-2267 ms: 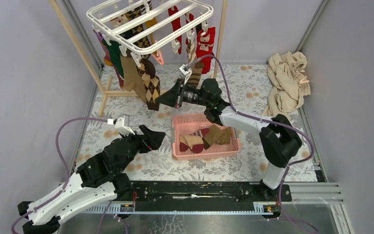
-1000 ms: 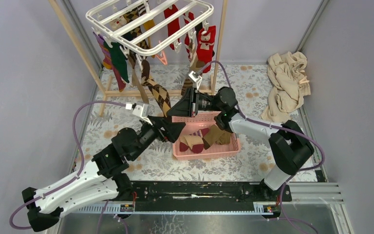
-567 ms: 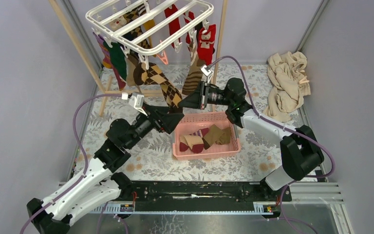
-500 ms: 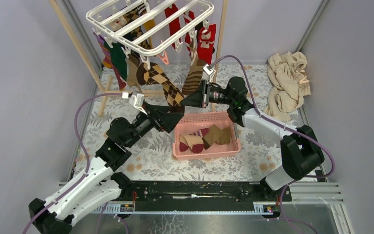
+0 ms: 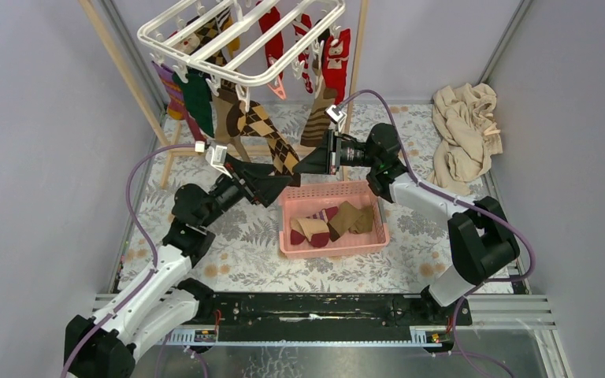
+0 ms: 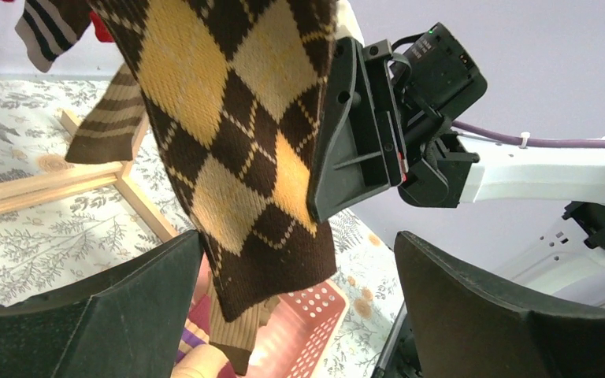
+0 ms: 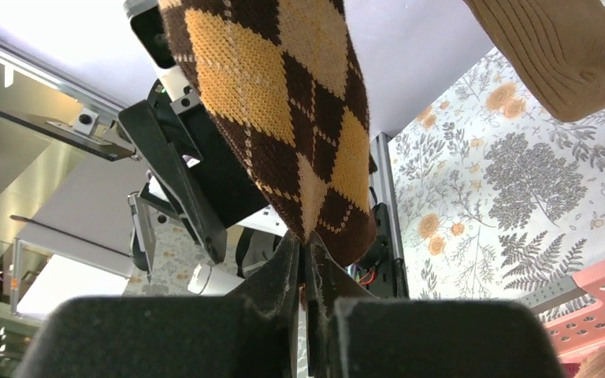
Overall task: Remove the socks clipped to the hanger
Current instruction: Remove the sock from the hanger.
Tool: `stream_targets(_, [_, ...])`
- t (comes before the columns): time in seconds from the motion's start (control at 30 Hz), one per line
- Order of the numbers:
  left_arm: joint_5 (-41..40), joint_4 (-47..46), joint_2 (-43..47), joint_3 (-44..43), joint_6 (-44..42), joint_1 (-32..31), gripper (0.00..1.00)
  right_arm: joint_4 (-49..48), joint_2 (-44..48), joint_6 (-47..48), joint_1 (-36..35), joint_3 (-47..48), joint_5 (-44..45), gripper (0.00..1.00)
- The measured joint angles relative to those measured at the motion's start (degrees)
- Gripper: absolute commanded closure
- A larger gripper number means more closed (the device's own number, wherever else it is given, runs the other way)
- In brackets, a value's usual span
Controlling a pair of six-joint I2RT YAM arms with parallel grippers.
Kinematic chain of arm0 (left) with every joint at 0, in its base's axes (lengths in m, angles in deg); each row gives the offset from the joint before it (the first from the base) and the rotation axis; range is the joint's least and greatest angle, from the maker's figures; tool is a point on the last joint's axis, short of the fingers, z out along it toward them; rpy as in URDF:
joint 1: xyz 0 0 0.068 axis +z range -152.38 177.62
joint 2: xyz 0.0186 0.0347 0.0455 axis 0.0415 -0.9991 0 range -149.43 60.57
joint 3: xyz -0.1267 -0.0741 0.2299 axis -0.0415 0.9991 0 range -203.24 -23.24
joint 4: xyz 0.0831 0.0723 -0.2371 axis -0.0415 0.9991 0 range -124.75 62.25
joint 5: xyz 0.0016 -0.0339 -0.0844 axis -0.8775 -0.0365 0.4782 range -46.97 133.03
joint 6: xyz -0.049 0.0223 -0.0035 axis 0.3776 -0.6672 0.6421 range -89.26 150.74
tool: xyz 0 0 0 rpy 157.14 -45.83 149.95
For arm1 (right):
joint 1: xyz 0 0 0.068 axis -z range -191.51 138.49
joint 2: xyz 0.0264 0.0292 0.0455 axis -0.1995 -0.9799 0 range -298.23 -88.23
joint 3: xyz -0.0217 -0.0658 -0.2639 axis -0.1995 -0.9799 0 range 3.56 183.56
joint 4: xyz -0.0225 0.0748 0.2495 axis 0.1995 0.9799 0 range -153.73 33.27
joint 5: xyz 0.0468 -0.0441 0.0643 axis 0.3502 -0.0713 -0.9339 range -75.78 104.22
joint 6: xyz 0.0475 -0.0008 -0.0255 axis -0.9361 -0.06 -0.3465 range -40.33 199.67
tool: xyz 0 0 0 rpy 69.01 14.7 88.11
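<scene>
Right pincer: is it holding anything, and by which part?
The right pincer pinches the argyle sock by its hanging lower edge. The open left pincer holds nothing.

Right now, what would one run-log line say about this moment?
right gripper: shut on argyle sock | left gripper: open, sock's lower end between its fingers | sock: hanging from hanger

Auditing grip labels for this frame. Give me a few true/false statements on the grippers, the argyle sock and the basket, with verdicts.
1. The right gripper is shut on the argyle sock. True.
2. The left gripper is shut. False: it is open, with a finger on either side of the sock.
3. The argyle sock hangs from the white hanger. True.
4. The pink basket is empty. False: it holds socks.
5. The beige cloth lies in the basket. False: it lies on the table by the right wall.
</scene>
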Motion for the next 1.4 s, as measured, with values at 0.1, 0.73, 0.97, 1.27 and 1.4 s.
stream_targets(0.1, [2.16, -3.1, -0.83, 0.83, 0.98, 2.16, 0.02, -2.43, -1.31, -2.25, 0.0, 0.0, -1.01, 1.0])
stream_targets(0.73, [3.8, -12.15, -7.37, 4.35, 2.8, 4.02, 0.38, -15.19, -6.27, -13.4, -0.02, 0.0, -3.91, 1.0])
stream_targets(0.97, [5.55, -13.33, -10.29, 2.8, 3.61, 4.13, 1.0, -14.29, -7.06, -12.92, -0.02, 0.0, -3.91, 1.0])
stream_targets(1.27, [3.82, -2.6, -7.13, -0.09, 0.04, 4.28, 1.0, -4.33, -6.82, -4.39, -0.07, 0.13, -3.19, 0.67])
stream_targets(1.4, [-1.25, 7.3, -4.96, -3.85, -2.89, 4.28, 1.0, 10.99, -5.31, 6.21, -0.11, 2.43, -0.22, 0.5])
